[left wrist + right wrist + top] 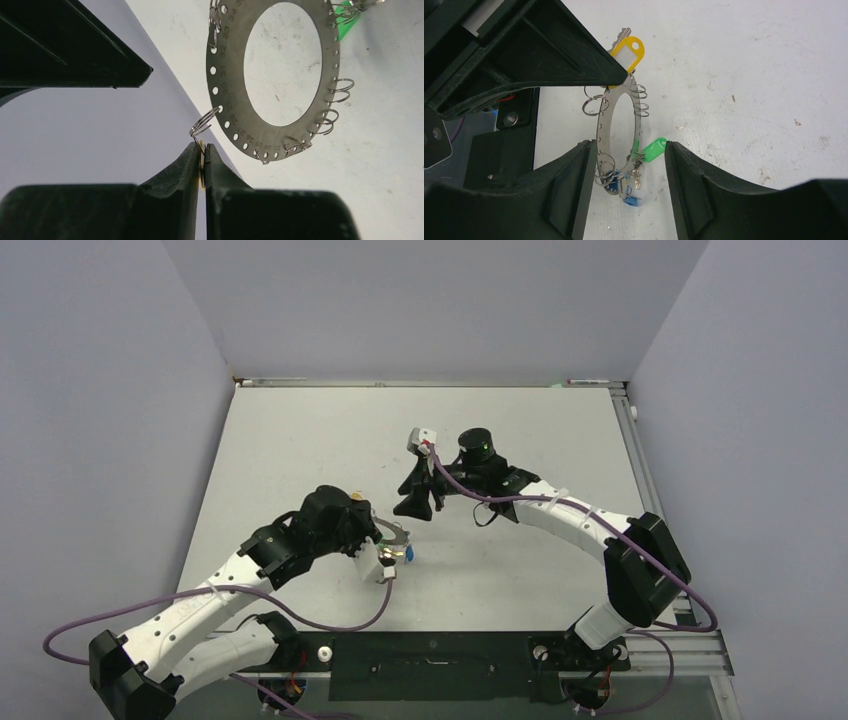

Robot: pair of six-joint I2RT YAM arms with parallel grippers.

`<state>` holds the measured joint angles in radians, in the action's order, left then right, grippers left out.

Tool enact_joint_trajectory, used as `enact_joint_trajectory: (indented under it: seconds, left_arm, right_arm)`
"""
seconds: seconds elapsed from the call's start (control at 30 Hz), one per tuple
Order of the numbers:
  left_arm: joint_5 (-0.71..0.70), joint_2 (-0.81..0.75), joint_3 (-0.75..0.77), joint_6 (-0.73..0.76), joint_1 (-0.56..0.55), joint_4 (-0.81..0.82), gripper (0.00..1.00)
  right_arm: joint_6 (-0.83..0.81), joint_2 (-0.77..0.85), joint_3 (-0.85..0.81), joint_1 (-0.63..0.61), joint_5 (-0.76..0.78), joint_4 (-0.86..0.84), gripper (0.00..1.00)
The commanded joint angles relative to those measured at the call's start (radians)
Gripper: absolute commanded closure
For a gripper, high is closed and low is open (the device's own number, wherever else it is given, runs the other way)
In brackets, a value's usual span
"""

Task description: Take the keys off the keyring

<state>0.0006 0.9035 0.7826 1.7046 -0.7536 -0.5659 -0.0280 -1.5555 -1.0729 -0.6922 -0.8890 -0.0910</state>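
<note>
Clamping the left gripper [201,150] tight on the thin edge of the yellow key [629,54], with only that yellow sliver showing between the pads. Dangling the keyring [226,75] from that key by one wire loop [204,122], over the table [300,460]; not telling whether its lowest part is touching the surface. Holding the right gripper [629,144] with jaws standing apart, gripping nothing, framing the lower half of the keyring in its own view without touching it. Carrying the green key [654,150] and the blue key [630,201] low on the rim, close together.

Working over a white matt tabletop, lightly scuffed and speckled with grey marks, inside pale lavender-grey walls [430,300] on three sides. Meeting an aluminium rail [420,383] along the far edge. Trailing purple cables [330,625] from both arms. Showing several bare wire loops [342,90] around the rim, beside small punched holes and stamped numbers too small for reading. Blocking the top edge of the keyring and a small part of the yellow key, in the right wrist view, with one black finger of the left gripper.
</note>
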Motion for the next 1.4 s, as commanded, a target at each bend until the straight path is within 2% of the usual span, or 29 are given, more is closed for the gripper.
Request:
enact_joint_trajectory:
  seconds: [0.0, 0.23, 0.5, 0.9, 1.37]
  left_arm:
    - [-0.016, 0.008, 0.077, -0.133, -0.019, -0.020, 1.00]
    - [0.027, 0.018, 0.109, -0.244, -0.030, -0.076, 1.00]
    - [0.048, 0.030, 0.125, -0.326, -0.038, -0.108, 1.00]
    - [0.080, 0.070, 0.157, -0.402, -0.043, -0.136, 1.00]
    - [0.093, 0.065, 0.149, -0.389, -0.043, -0.119, 1.00]
  right_arm:
    - [0.016, 0.047, 0.022, 0.008, -0.048, -0.109, 0.48]
    - [0.082, 0.061, 0.080, 0.008, -0.088, -0.202, 0.54]
    - [0.143, 0.064, 0.135, -0.013, -0.103, -0.295, 0.56]
    - [0.278, 0.005, 0.184, -0.068, -0.123, -0.506, 0.55]
    - [0.263, -0.045, 0.174, -0.091, -0.098, -0.489, 0.56]
